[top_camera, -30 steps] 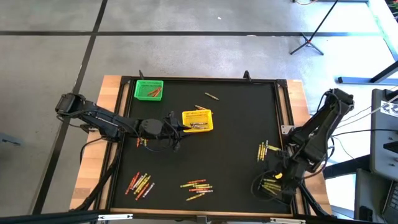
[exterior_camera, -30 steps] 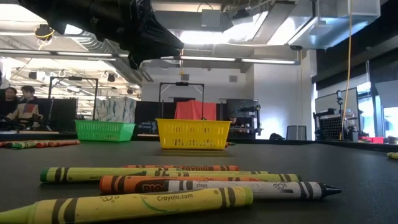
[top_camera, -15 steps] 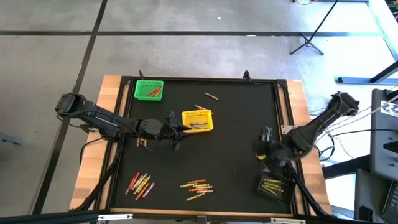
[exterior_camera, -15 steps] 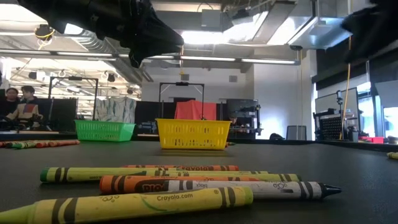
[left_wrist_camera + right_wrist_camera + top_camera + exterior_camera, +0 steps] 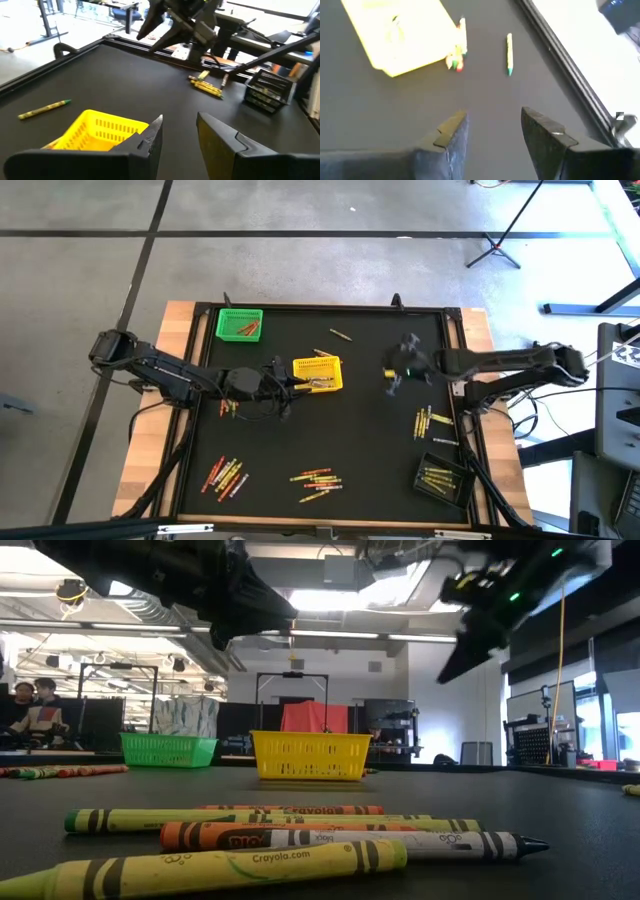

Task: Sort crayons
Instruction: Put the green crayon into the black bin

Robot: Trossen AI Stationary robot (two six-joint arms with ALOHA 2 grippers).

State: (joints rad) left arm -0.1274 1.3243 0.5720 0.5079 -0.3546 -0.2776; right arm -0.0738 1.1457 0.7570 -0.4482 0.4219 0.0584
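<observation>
High view, right pincer point(image 5: 396, 383) swung toward yellow basket point(image 5: 318, 373)

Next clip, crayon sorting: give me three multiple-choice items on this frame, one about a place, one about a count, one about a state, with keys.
1. Where is the left gripper?
A. over the green basket
B. at the yellow basket's left edge
C. over the black basket

2. How many mesh baskets are on the mat?
A. two
B. three
C. five

3. How is the right gripper?
A. open, holding nothing
B. shut on a crayon
C. resting in the black basket

Answers:
1 B: the high view shows it at the yellow basket.
2 B: there is the green basket, the yellow one and the black basket.
3 A: the right wrist view shows its fingers apart with bare mat between them.
</observation>
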